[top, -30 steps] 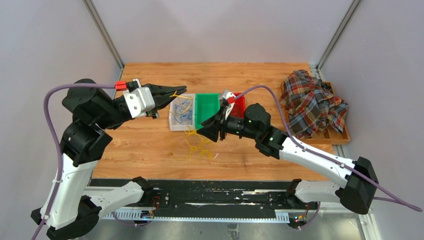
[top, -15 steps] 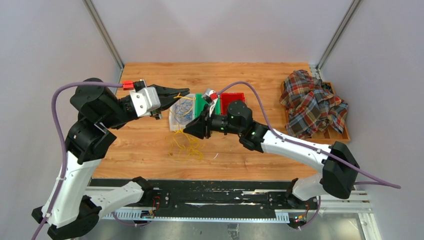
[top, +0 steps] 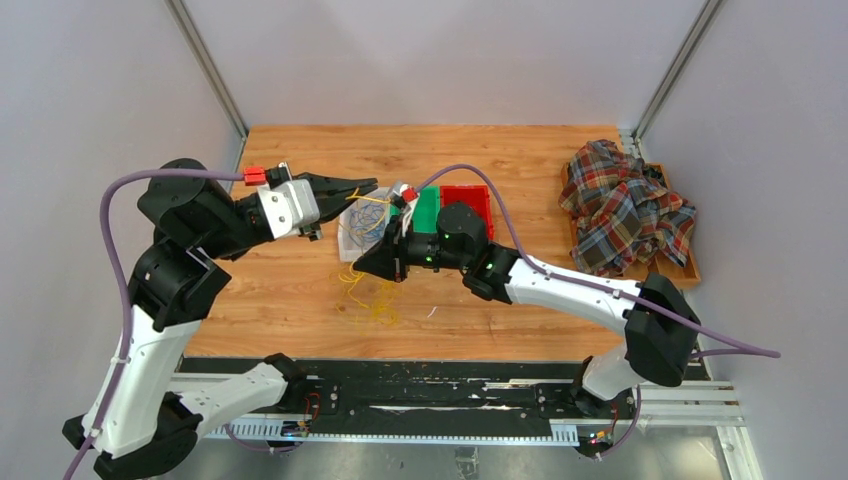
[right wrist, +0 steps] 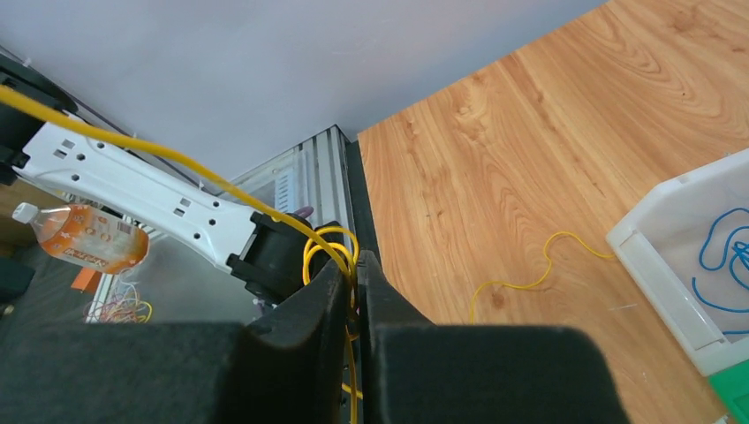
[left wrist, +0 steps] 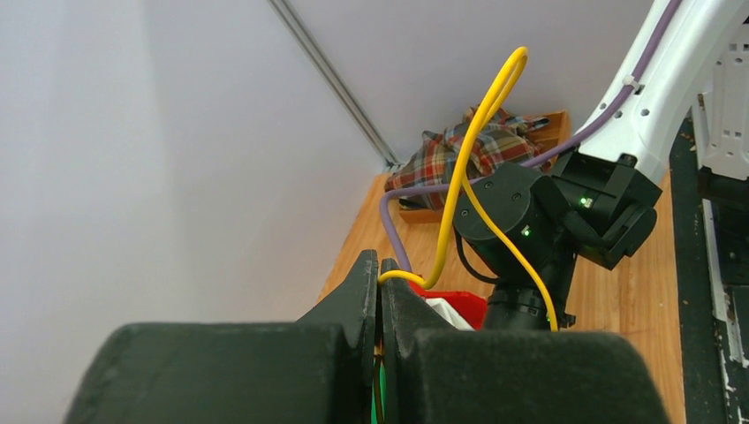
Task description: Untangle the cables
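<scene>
Left gripper (top: 366, 185): raised above the table (top: 290, 290), over the far left corner of the white bin (top: 345, 243). The jaws are pressed together with no gap showing.
Left gripper load: a yellow cable (left wrist: 488, 102) is pinched at the fingertips. In the left wrist view it leaves the tips, rises in a tall narrow loop and drops back toward the right arm.
Right gripper (top: 360, 268): raised well above the table, just in front of the white bin's near edge, pointing toward the left arm's side. The jaws are closed to a thin slit.
Right gripper load: yellow cable strands are clamped in the slit. In the right wrist view a small loop stands above the tips, and one strand runs off up and to the left.
Loose yellow cables (top: 372, 300): a tangled heap lying on the table directly below the right gripper, near the front edge.
Blue cables (top: 366, 222): coiled inside the white bin. Whether they are knotted to the yellow strands cannot be told.
Dark cables: cannot be made out in any view.
Green bin (top: 428, 208): touching the right side of the white bin, partly hidden by the right arm.
Red bin (top: 468, 198): touching the right side of the green bin.
Plaid cloth (top: 625, 205): bunched on a wooden tray (top: 672, 272) at the right edge of the table, well apart from the cables.
</scene>
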Controlling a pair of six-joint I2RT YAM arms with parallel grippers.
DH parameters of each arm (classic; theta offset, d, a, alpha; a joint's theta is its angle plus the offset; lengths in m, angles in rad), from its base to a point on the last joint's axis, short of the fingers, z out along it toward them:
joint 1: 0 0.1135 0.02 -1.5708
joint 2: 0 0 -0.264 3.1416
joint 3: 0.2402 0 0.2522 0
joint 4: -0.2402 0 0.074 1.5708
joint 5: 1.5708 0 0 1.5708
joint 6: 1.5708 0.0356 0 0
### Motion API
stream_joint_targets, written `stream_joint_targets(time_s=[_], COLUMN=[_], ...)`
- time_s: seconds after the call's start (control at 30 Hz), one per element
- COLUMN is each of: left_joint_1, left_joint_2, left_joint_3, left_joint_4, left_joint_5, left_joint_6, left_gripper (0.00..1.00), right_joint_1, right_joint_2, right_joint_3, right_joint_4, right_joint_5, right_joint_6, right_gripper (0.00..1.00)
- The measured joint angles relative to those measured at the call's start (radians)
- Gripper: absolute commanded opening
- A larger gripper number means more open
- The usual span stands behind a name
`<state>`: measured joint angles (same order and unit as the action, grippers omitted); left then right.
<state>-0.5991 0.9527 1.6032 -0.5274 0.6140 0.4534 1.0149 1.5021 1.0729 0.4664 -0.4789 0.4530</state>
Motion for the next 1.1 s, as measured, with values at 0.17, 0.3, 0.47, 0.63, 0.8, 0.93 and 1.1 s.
stream_joint_targets(time_s=[0.17,0.3,0.47,0.63,0.8,0.93,1.1], left_joint_1=[0.000,0.000,0.000,0.000,0.000,0.002,0.006], left_joint_2=[-0.017,-0.048,-0.049,-0.066,-0.117,-0.146,-0.156], left_joint_3=[-0.012,-0.069,-0.113,-0.208,-0.323,-0.359,-0.387], left_joint_4=[-0.021,-0.034,-0.069,-0.120,-0.130,-0.124,-0.097], left_joint_5=[0.003,-0.007,-0.010,-0.028,-0.101,-0.113,-0.072], left_joint_6=[0.019,0.005,-0.024,-0.020,-0.099,-0.229,-0.413], left_gripper=[0.40,0.99,0.99,0.78,0.31,0.28,0.35], right_joint_1=[-0.008,-0.044,-0.081,-0.087,-0.087,-0.087,-0.087], right_joint_2=[-0.011,-0.061,-0.108,-0.126,-0.164,-0.216,-0.288], right_joint_3=[-0.003,-0.034,-0.079,-0.143,-0.197,-0.217,-0.220], right_joint_4=[0.003,0.042,0.140,0.270,0.323,0.327,0.290], right_joint_5=[-0.002,-0.024,-0.050,-0.074,-0.087,-0.088,-0.069], right_joint_6=[0.022,0.074,0.134,0.188,0.191,0.157,0.075], right_gripper=[0.01,0.01,0.01,0.01,0.01,0.01,0.01])
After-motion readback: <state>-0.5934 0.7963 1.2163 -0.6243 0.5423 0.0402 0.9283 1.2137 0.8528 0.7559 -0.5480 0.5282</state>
